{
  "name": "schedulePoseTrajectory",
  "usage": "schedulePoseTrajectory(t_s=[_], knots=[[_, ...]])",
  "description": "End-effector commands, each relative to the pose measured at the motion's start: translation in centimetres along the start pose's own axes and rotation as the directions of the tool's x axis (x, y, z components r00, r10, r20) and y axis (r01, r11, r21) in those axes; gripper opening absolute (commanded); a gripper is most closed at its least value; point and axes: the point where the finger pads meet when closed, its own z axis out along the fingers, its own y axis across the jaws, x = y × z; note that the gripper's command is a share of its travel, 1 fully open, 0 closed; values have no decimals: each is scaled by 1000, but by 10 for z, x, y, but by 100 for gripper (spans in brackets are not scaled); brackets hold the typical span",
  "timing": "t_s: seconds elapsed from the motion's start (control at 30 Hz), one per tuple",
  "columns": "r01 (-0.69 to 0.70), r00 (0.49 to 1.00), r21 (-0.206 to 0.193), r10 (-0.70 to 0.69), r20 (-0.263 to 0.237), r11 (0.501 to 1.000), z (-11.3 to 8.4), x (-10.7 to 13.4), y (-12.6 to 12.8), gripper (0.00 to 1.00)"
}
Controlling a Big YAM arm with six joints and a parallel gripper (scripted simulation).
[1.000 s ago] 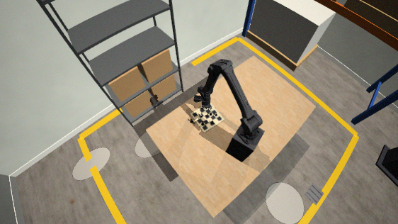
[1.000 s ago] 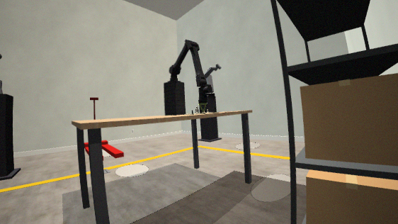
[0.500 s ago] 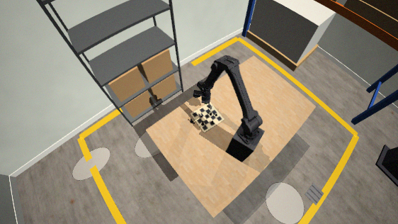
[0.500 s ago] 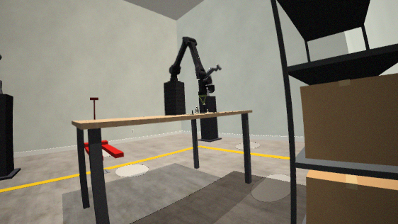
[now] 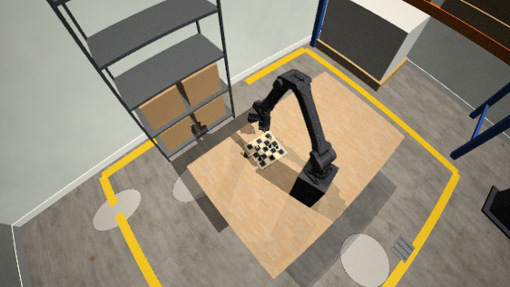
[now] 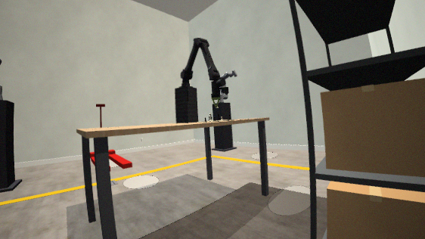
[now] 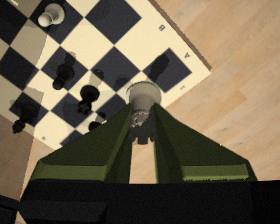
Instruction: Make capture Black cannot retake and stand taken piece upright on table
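The small chessboard (image 5: pixel 269 149) lies on the wooden table; in the wrist view (image 7: pixel 91 50) its lettered edge runs along the right side. My gripper (image 7: pixel 142 112) is shut on a white piece (image 7: pixel 144 96) with a notched top and holds it in the air above the board's edge squares. In the overhead view the gripper (image 5: pixel 263 126) hangs above the board's far corner. In the side view it (image 6: pixel 215 103) is clearly above the table top. Several black pieces (image 7: pixel 74 86) stand on the board's near-left squares. A white pawn (image 7: pixel 51 15) stands further in.
A dark piece (image 5: pixel 247 153) stands on the table just off the board's left side. The arm's base block (image 5: pixel 313 185) stands on the table to the board's right. A metal shelf with cardboard boxes (image 5: pixel 181 103) stands beyond the table's far edge.
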Motion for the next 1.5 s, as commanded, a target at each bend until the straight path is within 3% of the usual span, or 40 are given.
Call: schedulePoseTrajectory(t_s=[0.0,0.1,0.17,0.23,0.33,0.6,0.83,1.03,1.47], knots=[[4,1000,29,-5,29,1000,-14,-11,-16,0],[-4,1000,22,3,25,1000,-11,-36,5,0],[-13,1000,10,13,12,1000,-3,-64,41,0],[-13,1000,9,13,13,1000,-3,-64,42,0],[-22,1000,10,22,14,1000,-3,-93,76,0],[-45,999,-2,45,-6,999,0,-76,76,0],[-23,1000,1,23,4,1000,0,-85,83,0],[-41,999,20,41,36,999,2,-94,67,0],[-33,999,18,32,31,999,56,-94,71,0]])
